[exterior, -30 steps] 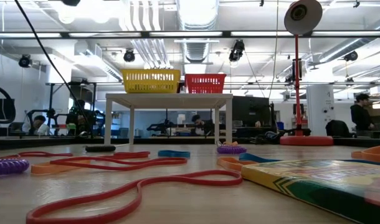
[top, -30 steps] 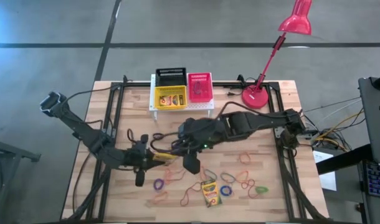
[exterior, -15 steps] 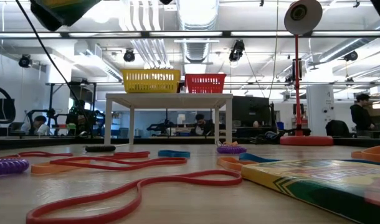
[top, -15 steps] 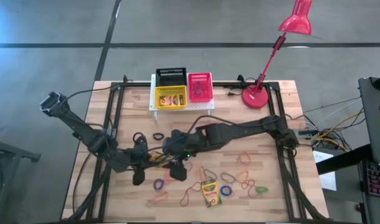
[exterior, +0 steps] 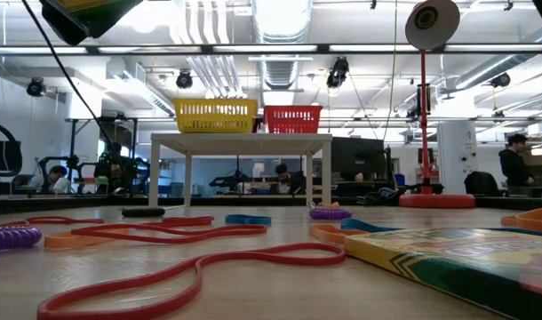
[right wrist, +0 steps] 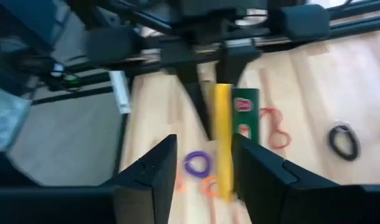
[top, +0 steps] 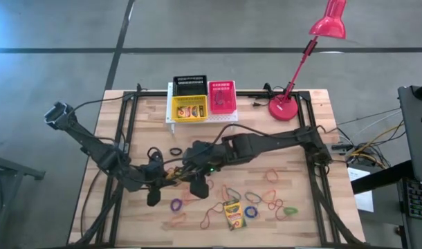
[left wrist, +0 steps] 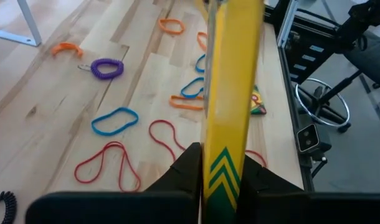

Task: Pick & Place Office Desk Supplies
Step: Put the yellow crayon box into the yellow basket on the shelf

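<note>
Yellow-and-green crayon box [left wrist: 230, 106] clamped edge-on in left gripper [top: 171, 176], well in front of yellow basket [top: 189, 108], above table [top: 294, 152]. Right gripper [right wrist: 202, 168] facing box, jaws apart, not gripping.

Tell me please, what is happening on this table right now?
The left gripper is shut on a crayon box and holds it above the table. The right gripper faces it with fingers apart, the box already between them; it looks like a handover. Rubber bands and another crayon box lie on the table. The yellow basket on the stand already holds something.
</note>
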